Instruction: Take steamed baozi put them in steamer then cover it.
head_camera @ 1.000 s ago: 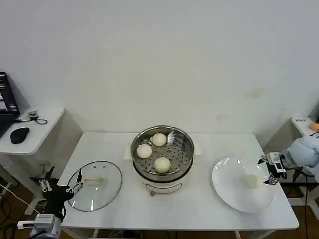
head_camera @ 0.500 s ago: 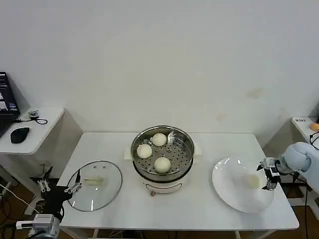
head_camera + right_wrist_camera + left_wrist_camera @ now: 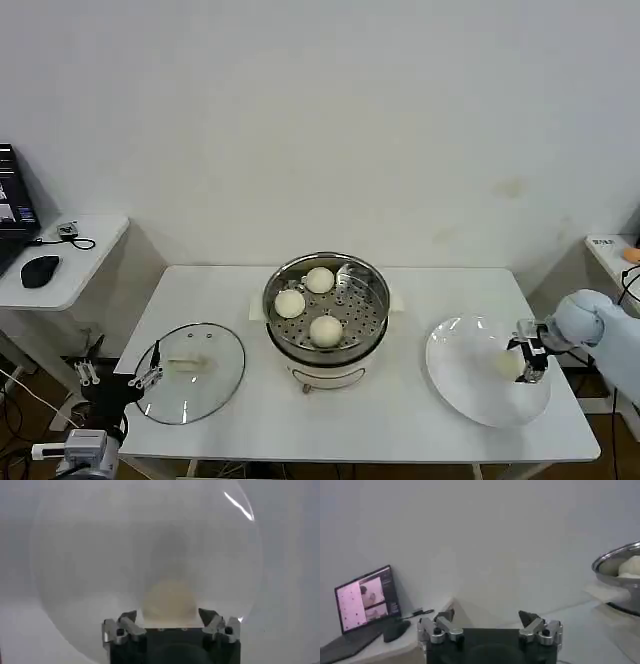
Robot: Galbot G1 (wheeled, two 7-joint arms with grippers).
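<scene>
Right pincer [image 3: 527, 361] hangs spread wide over the plate [image 3: 455, 375], the last bun [image 3: 168, 599] lying between its tips; three buns [image 3: 325, 329] sit in the steamer [image 3: 372, 325] — lid [image 3: 225, 375] on the bench [image 3: 400, 420] by the released left pincer [image 3: 118, 376].

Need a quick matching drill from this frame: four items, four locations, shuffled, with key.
Items:
1. glass lid
2. three baozi
3. last baozi
4. left gripper

Places:
A. on the white plate, between the right gripper jaws
B. inside the steamer
C. flat on the table, left of the steamer
D. off the table's left edge, jaws open

Pairs: 1-C, 2-B, 3-A, 4-D
</scene>
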